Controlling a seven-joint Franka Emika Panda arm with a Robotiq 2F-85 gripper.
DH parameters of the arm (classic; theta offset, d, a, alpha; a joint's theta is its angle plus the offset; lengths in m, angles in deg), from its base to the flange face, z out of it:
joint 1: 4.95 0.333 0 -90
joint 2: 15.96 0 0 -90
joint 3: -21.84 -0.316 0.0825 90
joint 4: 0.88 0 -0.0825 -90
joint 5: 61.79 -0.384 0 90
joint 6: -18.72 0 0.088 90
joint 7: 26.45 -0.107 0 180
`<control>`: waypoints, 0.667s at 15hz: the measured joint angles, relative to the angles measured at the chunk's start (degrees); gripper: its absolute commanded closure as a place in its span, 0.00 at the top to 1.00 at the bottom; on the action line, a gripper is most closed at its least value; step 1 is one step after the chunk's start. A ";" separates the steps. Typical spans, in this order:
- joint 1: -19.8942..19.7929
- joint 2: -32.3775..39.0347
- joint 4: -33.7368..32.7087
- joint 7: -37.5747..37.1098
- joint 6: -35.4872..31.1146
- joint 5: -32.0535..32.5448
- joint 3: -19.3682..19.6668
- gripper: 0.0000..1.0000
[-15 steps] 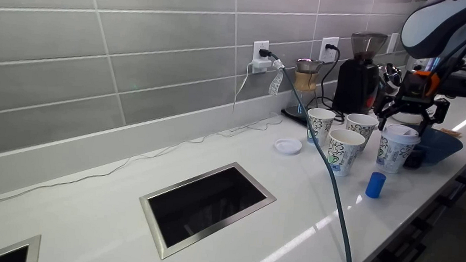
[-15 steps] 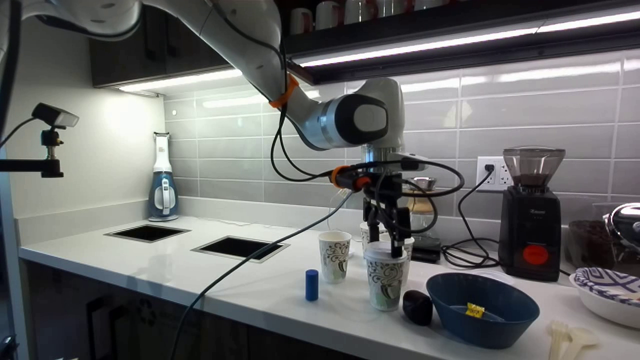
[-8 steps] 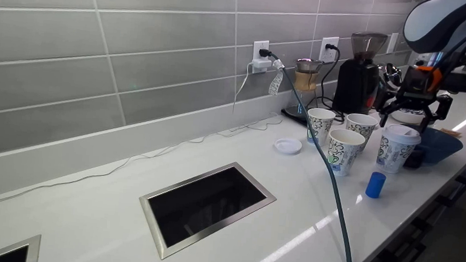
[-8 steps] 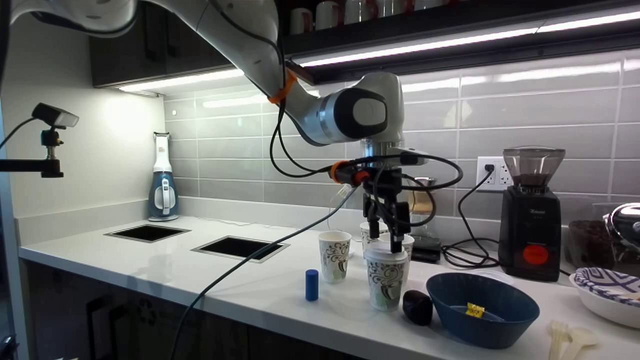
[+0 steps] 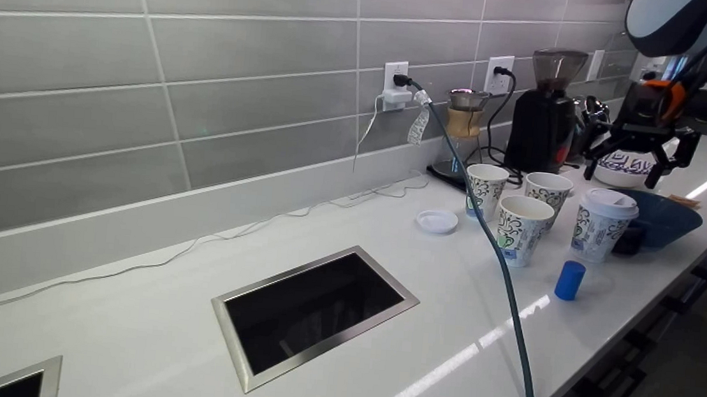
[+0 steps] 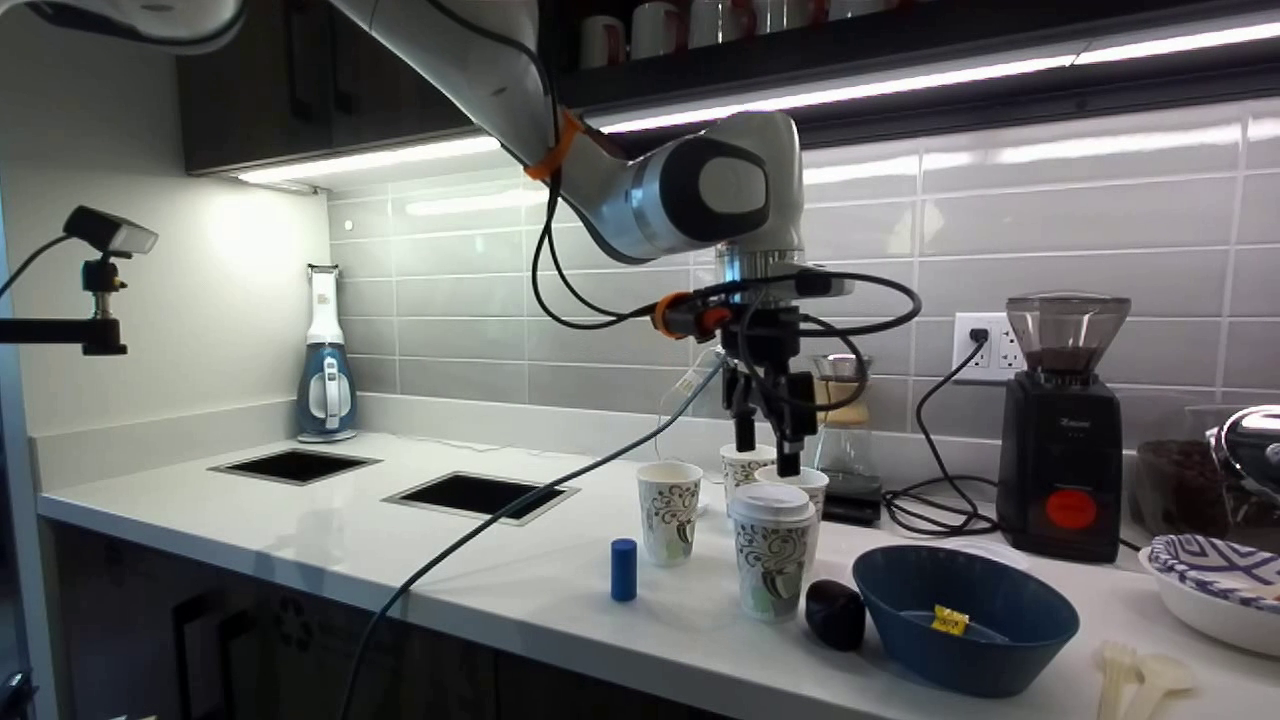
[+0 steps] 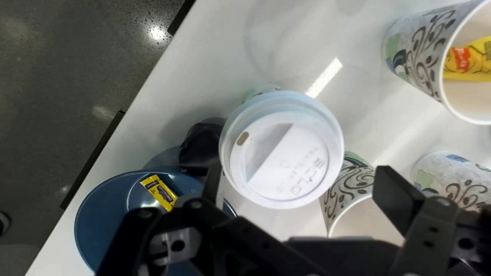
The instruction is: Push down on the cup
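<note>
The cup [image 5: 599,231] is a tapered white paper cup with a scroll print. It stands upright on the counter with a white lid [image 5: 610,202] on top. It also shows in an exterior view [image 6: 770,565], and its lid [image 7: 285,161] fills the middle of the wrist view. My gripper [image 5: 619,178] is open and empty. In an exterior view the gripper [image 6: 767,456] hangs above the lid, apart from it. In the wrist view the gripper [image 7: 299,180] has its two fingers wide apart below the lid. Nothing is between the fingers.
Open patterned cups stand beside it, one at the front [image 5: 522,229] and two behind. A blue bowl [image 6: 965,640] and a dark object [image 6: 835,615] are close to the cup. A blue cylinder [image 6: 623,570] and a loose lid [image 5: 436,221] lie nearby. A cable [image 5: 511,295] crosses in front.
My gripper has risen from the lid, where a finger was at the lid's top in an exterior view, and shifted slightly away. The cup and its lid have not moved. The gripper stays open.
</note>
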 measured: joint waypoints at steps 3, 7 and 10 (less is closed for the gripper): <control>0.00 -2.47 1.05 0.81 0.16 0.00 -0.04 1.00; -0.11 -6.36 3.62 3.77 0.56 0.50 -0.05 1.00; -0.39 -9.75 6.34 6.43 0.45 1.51 0.00 1.00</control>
